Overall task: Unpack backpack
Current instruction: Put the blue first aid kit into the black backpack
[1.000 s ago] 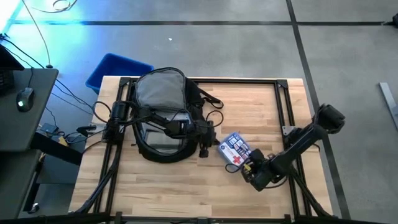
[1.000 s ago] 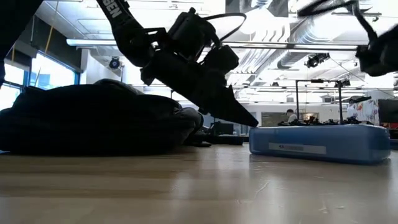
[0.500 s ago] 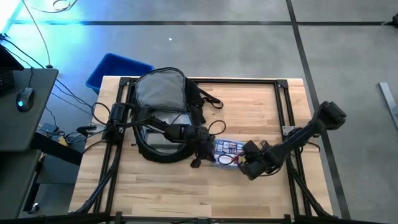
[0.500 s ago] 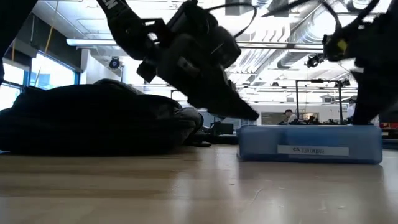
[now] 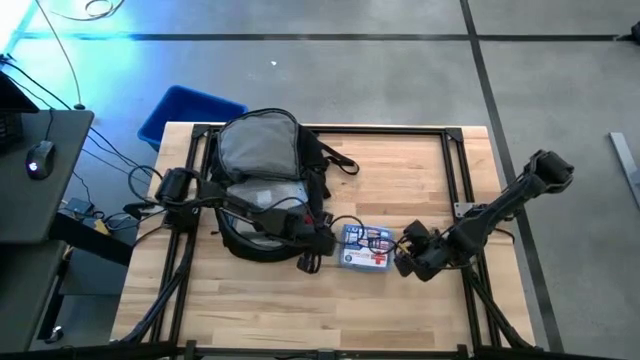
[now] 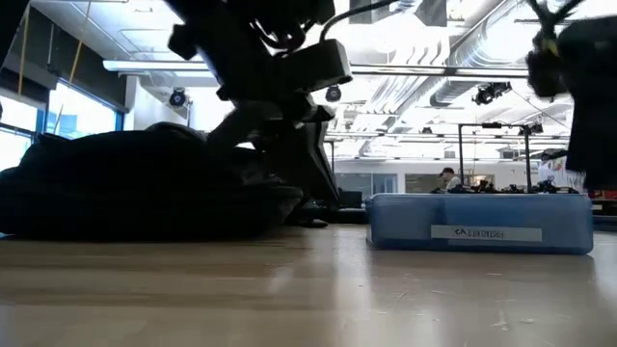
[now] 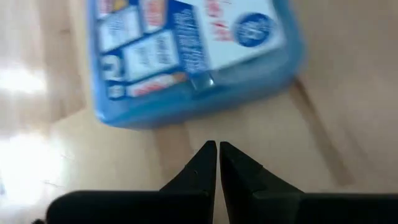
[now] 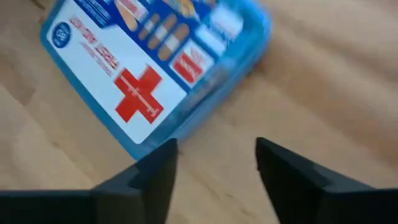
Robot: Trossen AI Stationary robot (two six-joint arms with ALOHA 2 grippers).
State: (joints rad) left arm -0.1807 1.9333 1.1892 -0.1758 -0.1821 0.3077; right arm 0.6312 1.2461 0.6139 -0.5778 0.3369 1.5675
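**First-aid box nudged square beside the backpack as both grippers draw off**

Since the earlier high view, the blue first-aid box (image 5: 365, 247) has shifted toward the frame's centre and squared up, and the right gripper (image 5: 412, 254) has opened and pulled back to the box's right. The left gripper (image 5: 310, 259) has come down to the box's left edge, lower in the frame than before.

In the high view the backpack (image 5: 262, 180) lies in the upper left-centre of the wooden table (image 5: 420, 170), its grey lining facing up and a black strap trailing to its right. The box lies flat on the table just to the lower right of the backpack, apart from it. A blue bin (image 5: 188, 112) sits off the table at the upper left.

The left wrist view shows the left gripper (image 7: 217, 152) with its two dark fingers pressed together, holding nothing, their tips just short of the box (image 7: 186, 56) on bare wood. The right wrist view shows the right gripper (image 8: 214, 165) with fingers spread wide and empty, the box (image 8: 149, 68) beyond them with its red cross label up.

In the low view the backpack (image 6: 145, 183) fills the left as a dark mound, the box (image 6: 479, 224) stands at the right on the table (image 6: 308, 299), and the left gripper (image 6: 318, 183) hangs down between them.
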